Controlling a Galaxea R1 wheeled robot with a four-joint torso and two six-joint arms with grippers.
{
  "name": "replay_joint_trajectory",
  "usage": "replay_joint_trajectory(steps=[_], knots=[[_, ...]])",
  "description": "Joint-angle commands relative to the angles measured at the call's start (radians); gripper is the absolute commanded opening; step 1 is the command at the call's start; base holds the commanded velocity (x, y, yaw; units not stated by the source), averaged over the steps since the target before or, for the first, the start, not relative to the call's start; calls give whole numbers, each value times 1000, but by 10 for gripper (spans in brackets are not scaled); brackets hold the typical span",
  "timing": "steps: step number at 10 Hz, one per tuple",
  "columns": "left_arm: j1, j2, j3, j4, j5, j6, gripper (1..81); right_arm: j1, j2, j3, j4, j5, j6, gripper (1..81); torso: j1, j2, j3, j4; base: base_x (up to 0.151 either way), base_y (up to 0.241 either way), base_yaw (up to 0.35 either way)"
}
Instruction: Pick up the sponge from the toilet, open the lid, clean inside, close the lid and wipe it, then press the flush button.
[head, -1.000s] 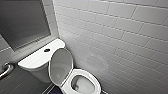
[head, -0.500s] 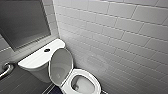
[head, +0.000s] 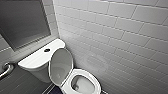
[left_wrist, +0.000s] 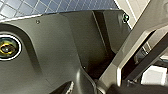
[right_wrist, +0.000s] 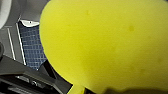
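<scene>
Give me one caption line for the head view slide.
White ceramic toilet beside tiled wall, smooth oval plastic lid raised, dark round flush button on tank.

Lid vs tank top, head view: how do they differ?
Pose: the lid stands raised over the open bowl, while the tank top lies flat.
Shape: the lid is oval, while the tank top is a long slab with rounded corners.
Fittings: the tank top carries the dark flush button, while the lid is plain.
Both are white and smooth.
</scene>
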Motion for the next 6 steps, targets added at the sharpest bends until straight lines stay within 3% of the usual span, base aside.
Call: replay_joint_trajectory(steps=[1, 4, 6], knots=[[13, -21, 24, 6, 53, 16, 811, 68, -132, 57, 50, 29, -48, 10, 0, 0, 0, 0, 0, 0, 0], [74, 14, -29, 7, 50, 21, 811, 247, -269, 204, 61, 25, -2, 10, 0, 0, 0, 0, 0, 0, 0], [116, 64, -106, 7, 47, 27, 811, 397, -315, 258, 77, -62, 33, 10, 0, 0, 0, 0, 0, 0, 0]])
